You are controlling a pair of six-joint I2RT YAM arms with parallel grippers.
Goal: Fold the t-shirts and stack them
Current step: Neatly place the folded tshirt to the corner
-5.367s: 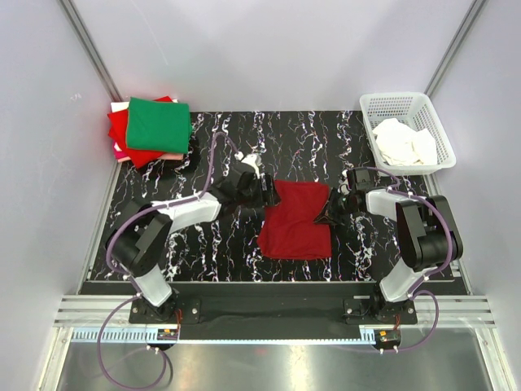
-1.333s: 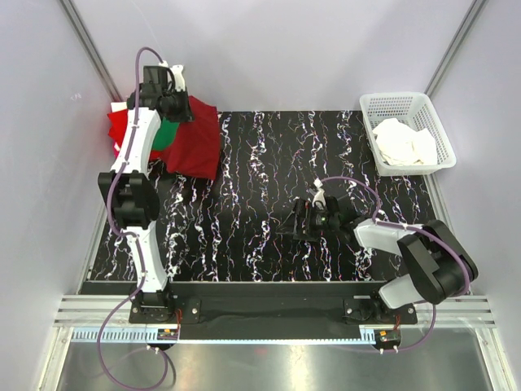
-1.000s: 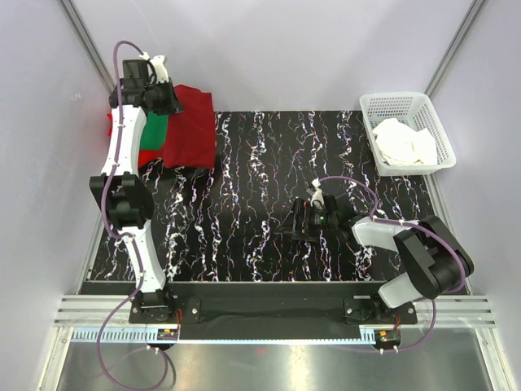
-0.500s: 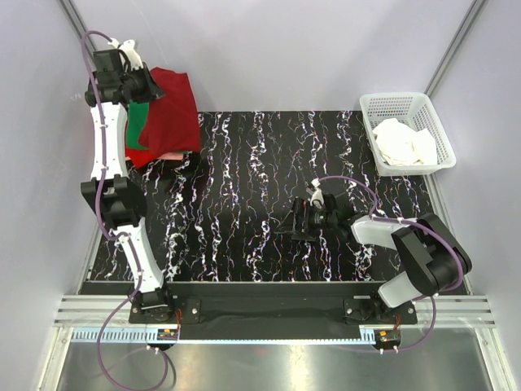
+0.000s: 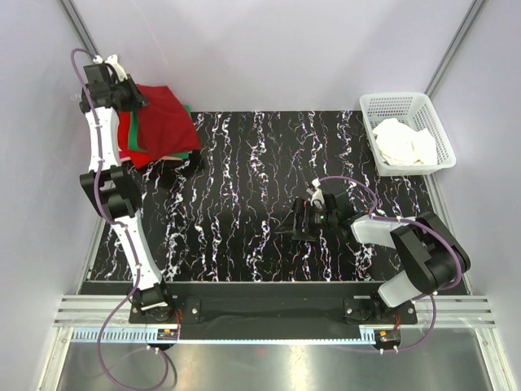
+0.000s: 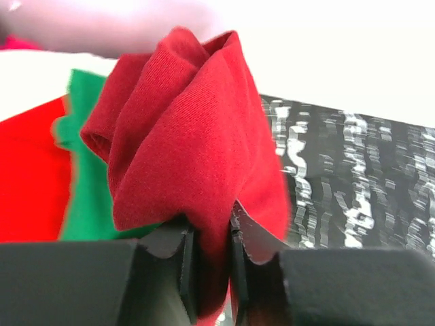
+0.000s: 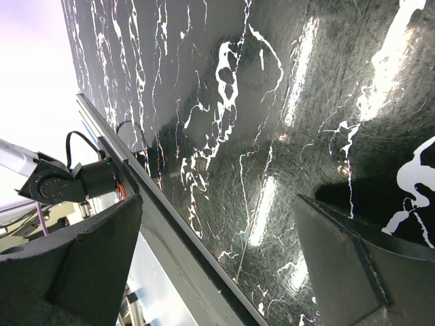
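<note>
The folded dark crimson t-shirt [image 5: 163,114] lies over the stack of t-shirts at the table's far left corner. My left gripper [image 5: 129,93] is at the shirt's left edge, reaching from high up. In the left wrist view its fingers [image 6: 187,261] are shut on a bunched fold of the crimson t-shirt [image 6: 190,122], above the green t-shirt [image 6: 88,197] and the bright red t-shirt [image 6: 30,176]. A bright red edge [image 5: 130,138] shows under the crimson one. My right gripper [image 5: 297,224] rests open and empty low over the table's middle, its fingers [image 7: 88,258] wide apart.
A white lattice basket [image 5: 407,101] holding white cloths [image 5: 403,142] stands at the far right corner. The black marbled table top [image 5: 260,163] stretches between stack and basket. Grey walls close in the left, back and right sides.
My left arm has swung the crimson t-shirt left and back, from hanging partly over the stack to lying on top of it. The right arm has stayed in place.
</note>
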